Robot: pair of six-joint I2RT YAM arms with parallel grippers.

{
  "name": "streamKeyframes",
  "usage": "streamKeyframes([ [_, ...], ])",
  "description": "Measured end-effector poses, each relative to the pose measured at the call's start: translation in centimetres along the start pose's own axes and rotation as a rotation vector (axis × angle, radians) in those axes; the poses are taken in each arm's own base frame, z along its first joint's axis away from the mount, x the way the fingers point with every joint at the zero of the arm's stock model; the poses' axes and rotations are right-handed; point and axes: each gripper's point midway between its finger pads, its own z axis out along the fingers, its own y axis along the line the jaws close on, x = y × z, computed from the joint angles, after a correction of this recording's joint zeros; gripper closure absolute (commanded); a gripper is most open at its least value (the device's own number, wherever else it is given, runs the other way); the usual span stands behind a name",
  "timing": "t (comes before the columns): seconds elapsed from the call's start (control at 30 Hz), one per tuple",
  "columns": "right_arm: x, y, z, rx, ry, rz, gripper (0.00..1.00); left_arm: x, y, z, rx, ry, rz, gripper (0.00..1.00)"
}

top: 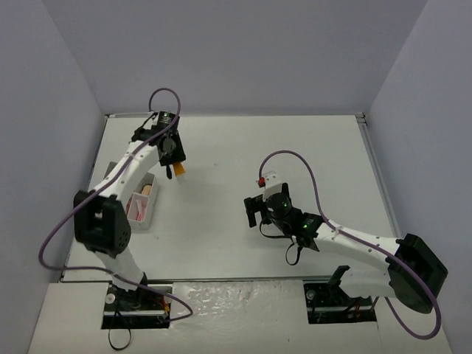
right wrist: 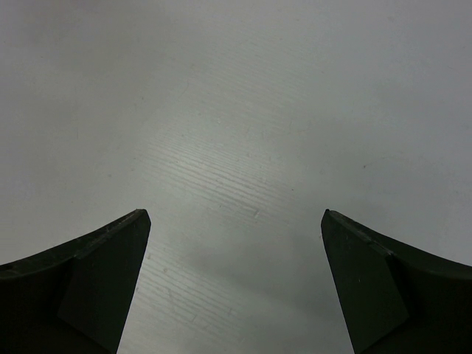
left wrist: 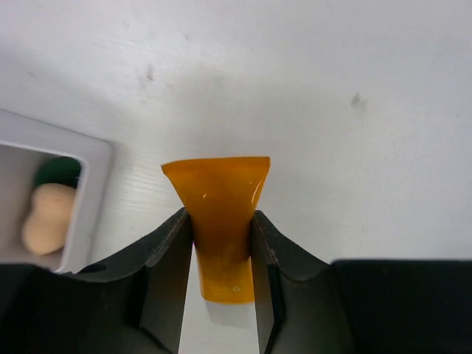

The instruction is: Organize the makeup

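My left gripper [left wrist: 223, 221] is shut on the orange tube [left wrist: 219, 206], its flat crimped end pointing away from the wrist and its white cap [left wrist: 228, 313] between the fingers' bases. In the top view the left gripper [top: 175, 164] holds the orange tube [top: 179, 172] at the table's back left, just right of the white box [top: 151, 218]. A beige sponge [left wrist: 46, 217] and a dark green disc [left wrist: 59, 171] lie in a box compartment. Pink items [top: 137, 209] fill another compartment. My right gripper [top: 254, 212] stands open over bare table mid-right, with nothing between its fingers [right wrist: 110, 251].
The white box's rim [left wrist: 96, 158] lies close to the left of the held tube. Grey walls enclose the white table [top: 295, 147] at the back and on both sides. A purple cable loops over each arm.
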Motion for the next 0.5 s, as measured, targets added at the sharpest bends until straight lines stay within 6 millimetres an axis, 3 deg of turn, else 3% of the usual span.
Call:
streamKeyframes([
  [0.1, -0.1, 0.0, 0.0, -0.005, -0.006, 0.005, 0.01, -2.3, 2.2, -6.1, -0.028, -0.191, -0.023, 1.00],
  [0.23, -0.1, 0.0, -0.1, -0.013, -0.011, 0.010, 0.02, -4.3, 7.5, -12.4, -0.152, -0.437, -0.114, 1.00],
  [0.33, -0.2, 0.0, -0.1, -0.019, -0.014, 0.014, 0.02, -3.9, 12.3, -14.2, -0.294, -0.522, -0.191, 1.00],
  [0.5, -0.4, 0.1, -0.3, -0.023, -0.022, 0.019, 0.02, -1.7, 19.1, -13.8, -0.545, -0.555, -0.279, 1.00],
])
